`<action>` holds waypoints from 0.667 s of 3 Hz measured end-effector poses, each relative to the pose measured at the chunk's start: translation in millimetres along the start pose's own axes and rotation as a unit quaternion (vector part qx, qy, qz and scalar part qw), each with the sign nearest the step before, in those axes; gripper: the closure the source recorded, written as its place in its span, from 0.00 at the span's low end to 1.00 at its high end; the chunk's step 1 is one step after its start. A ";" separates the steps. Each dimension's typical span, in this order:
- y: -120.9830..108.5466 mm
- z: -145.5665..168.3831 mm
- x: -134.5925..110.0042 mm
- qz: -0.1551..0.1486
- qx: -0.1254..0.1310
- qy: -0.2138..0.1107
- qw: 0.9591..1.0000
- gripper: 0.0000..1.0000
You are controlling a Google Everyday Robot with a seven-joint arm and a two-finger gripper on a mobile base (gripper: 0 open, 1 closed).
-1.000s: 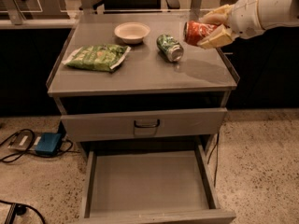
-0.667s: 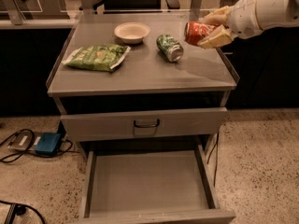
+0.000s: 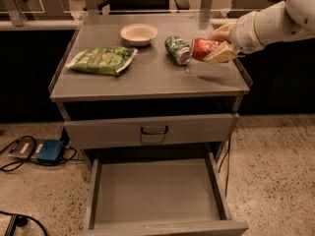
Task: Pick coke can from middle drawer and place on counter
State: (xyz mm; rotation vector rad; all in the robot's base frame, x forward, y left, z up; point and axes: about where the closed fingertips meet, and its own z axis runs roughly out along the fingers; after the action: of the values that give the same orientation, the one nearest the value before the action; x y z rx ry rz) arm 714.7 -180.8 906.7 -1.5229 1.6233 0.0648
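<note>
My gripper (image 3: 216, 45) is shut on the coke can (image 3: 203, 48), a red-orange can held on its side just above the right part of the counter (image 3: 147, 77). The white arm comes in from the upper right. The can's end is close to the green can (image 3: 177, 49), which lies on the counter just to its left. The middle drawer (image 3: 156, 193) is pulled open at the bottom and its grey floor is bare.
A green snack bag (image 3: 102, 60) lies on the counter's left. A white bowl (image 3: 139, 33) stands at the back. The drawer above, with a dark loop handle (image 3: 154, 130), is shut. A blue box with cables (image 3: 49, 151) lies on the floor left.
The gripper with the coke can has moved slightly left and lower toward the counter, nearer the green can. Nothing else has moved.
</note>
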 end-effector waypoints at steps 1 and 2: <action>9.0 13.8 17.1 0.010 0.000 0.017 1.000 1.00; 15.2 20.6 27.0 0.017 -0.001 0.023 1.000 1.00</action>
State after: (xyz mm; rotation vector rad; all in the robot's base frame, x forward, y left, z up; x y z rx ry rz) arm 717.2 -186.3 870.0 -1.5089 1.6855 0.0516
